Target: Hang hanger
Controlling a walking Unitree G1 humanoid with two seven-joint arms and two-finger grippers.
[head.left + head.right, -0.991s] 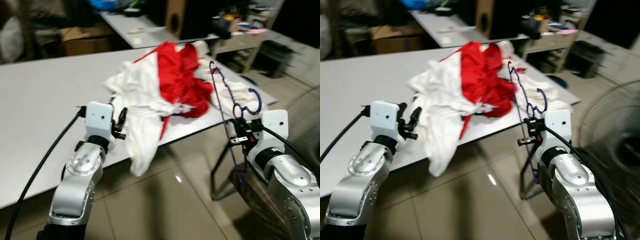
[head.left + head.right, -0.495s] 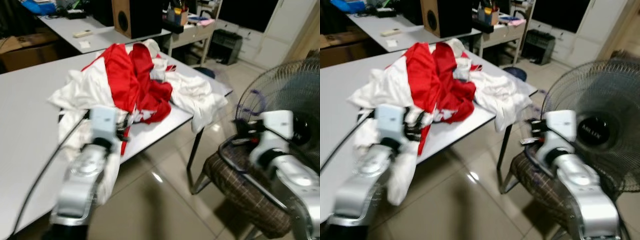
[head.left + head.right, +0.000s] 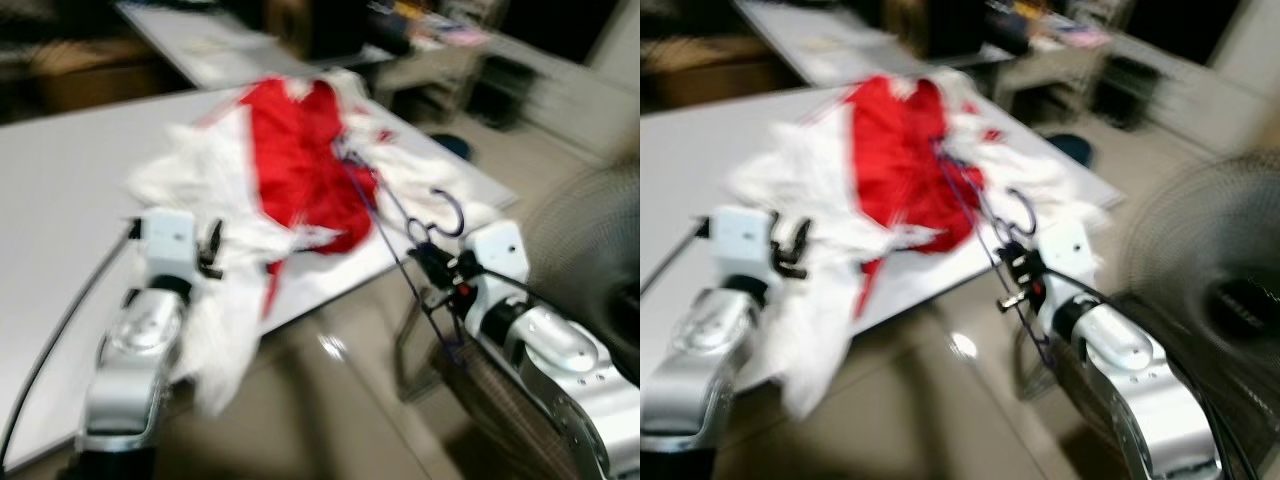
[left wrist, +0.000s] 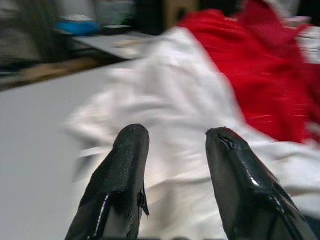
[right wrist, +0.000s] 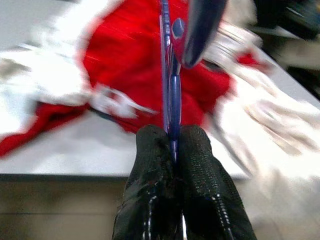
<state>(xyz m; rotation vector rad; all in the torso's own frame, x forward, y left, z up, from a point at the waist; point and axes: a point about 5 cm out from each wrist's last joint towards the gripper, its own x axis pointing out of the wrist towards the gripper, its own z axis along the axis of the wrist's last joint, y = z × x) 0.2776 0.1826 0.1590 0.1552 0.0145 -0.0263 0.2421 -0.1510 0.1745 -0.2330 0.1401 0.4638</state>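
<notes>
While the right claw (image 3: 437, 262) pinches the purple hanger (image 3: 400, 225) upright beside the tabletop (image 3: 60, 180) (left claw (image 4: 175, 165) spread, empty), its hook could snag the red-and-white clothes (image 3: 290, 170).

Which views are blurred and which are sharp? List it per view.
Left eye and right eye views: smeared all over by motion, the fan worst. Left wrist view: left gripper fairly crisp with fingers apart, the clothes pile behind soft. Right wrist view: right gripper sharp, pinching the blue hanger; the cloth beyond is streaked.
</notes>
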